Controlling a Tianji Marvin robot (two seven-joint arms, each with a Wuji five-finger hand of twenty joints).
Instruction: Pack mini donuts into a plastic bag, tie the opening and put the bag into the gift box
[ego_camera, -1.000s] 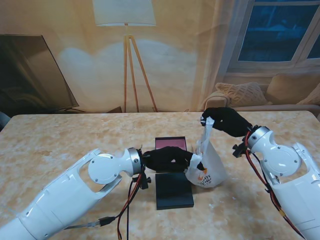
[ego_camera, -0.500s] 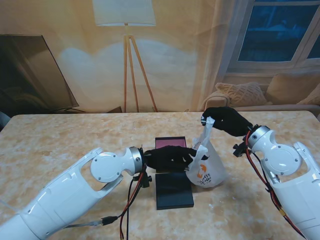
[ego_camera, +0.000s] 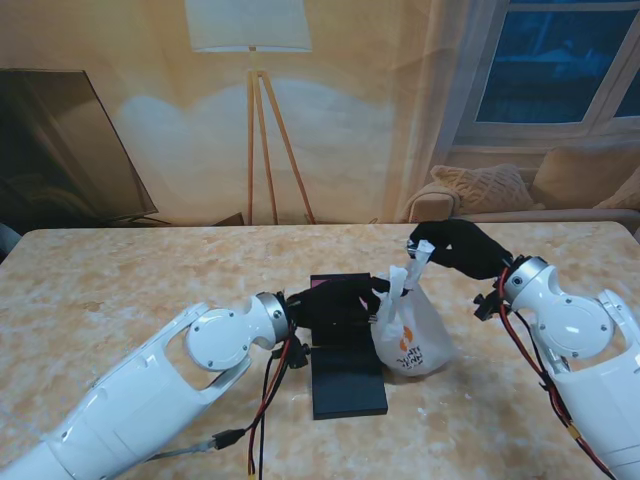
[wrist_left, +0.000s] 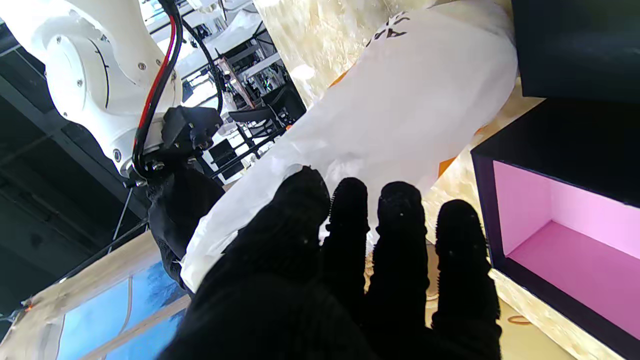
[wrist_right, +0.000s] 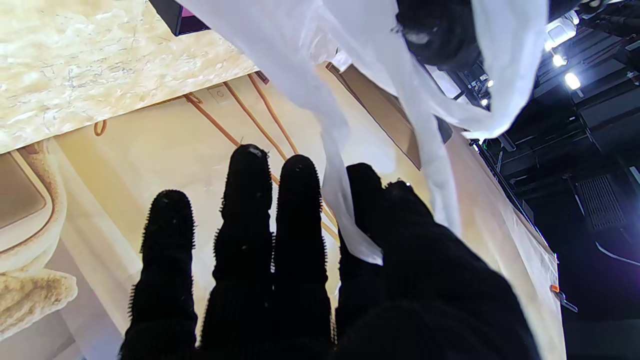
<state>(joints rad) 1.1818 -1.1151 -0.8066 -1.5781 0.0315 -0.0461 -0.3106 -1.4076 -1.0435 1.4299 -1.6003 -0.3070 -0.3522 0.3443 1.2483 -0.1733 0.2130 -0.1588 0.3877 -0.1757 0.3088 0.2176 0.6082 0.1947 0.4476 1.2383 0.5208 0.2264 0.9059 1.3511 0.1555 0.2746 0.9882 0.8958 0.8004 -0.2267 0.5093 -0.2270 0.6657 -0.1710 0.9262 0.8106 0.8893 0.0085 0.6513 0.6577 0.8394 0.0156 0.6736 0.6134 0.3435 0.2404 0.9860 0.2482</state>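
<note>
Since 1 s ago your left hand (ego_camera: 340, 300) has slid farther from you and right, up to the bag's top, and your right hand (ego_camera: 458, 246) has shifted a bit right, still holding its handle strip.

White plastic bag (ego_camera: 412, 335) sits on the marble table (ego_camera: 120, 290), just right of the gift box (ego_camera: 336, 290) w/ pink interior; box is open, its black lid (ego_camera: 347, 381) lies flat nearer you. Bag looks bulged & rounded at the base, orange logo w/ dark print on the side facing you; contents not visible thru the plastic. Top is drawn into two thin twisted handle strips, stretched apart: one toward each hand.

L hand: in the wrist view thumb (wrist_left: 295, 200) presses against the bag film (wrist_left: 400, 100), the other fingers straight & side by side; stand view shows it at the left strip, part open, not gripping it. R hand: thumb and index pinch the strip (wrist_right: 350, 220), remaining fingers (wrist_right: 245, 200) extended, close together. Bag base rests on the table, not in the box.
</note>
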